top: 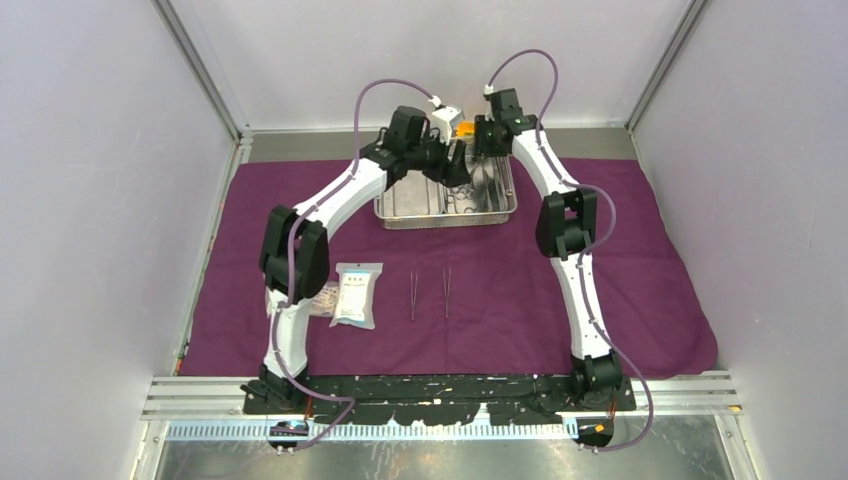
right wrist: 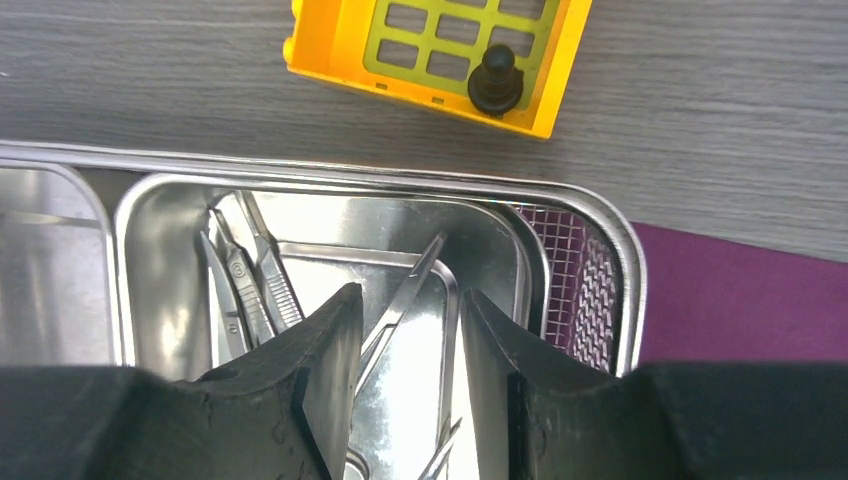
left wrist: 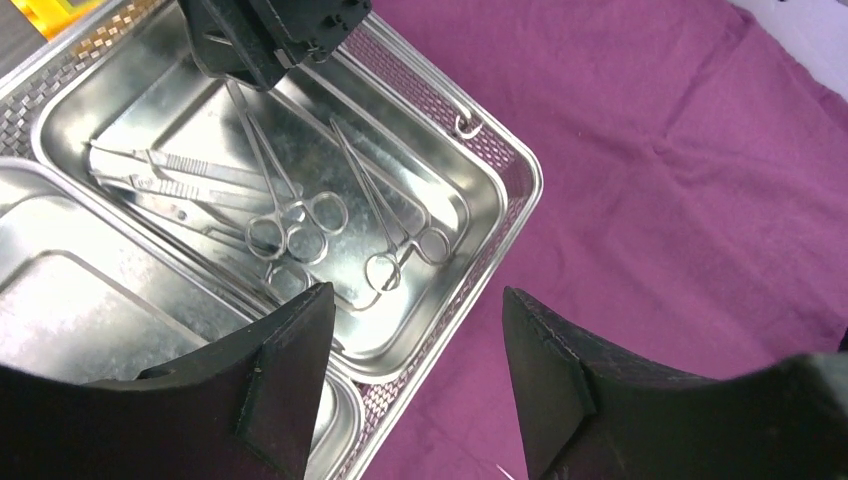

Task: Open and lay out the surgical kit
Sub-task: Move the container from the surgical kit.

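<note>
Cloth: the dark-purple cloth (top: 620,290) is lying spread flat over the bench (right wrist: 700,130) and is carrying the whole kit
Already laid out: the tweezers (top: 412,295) are lying as a pair near the middle of the cloth, and the packets (top: 357,295) are lying just left of them
Tray: the steel tray (top: 445,222) is standing at the far middle of the cloth; its right compartment is holding the clamps (left wrist: 290,215) and some flat steel handles (left wrist: 180,165)
Right hand: the right hand (right wrist: 408,305) is hanging low in the far end of that compartment, fingers partly apart and gripping nothing
Left hand: the left hand (left wrist: 418,320) is hovering above the tray, fingers standing wide with nothing between them
Deciding relation: a thin clamp shaft (right wrist: 425,262) is passing through the right hand's gap, slanting across it without the pads pressing it; tips are pointing far, rings near, so I am judging the right arm as the nearer one for this tool
Right wrist view only: it is showing the shaft inside the gap, and a yellow plastic box on the bare bench beyond the tray's far rim
Left wrist view only: it is showing the ring handles of two clamps, which the right fingers are hiding
Top view: it is giving the layout, but the tools inside the tray are too small to tell
</note>
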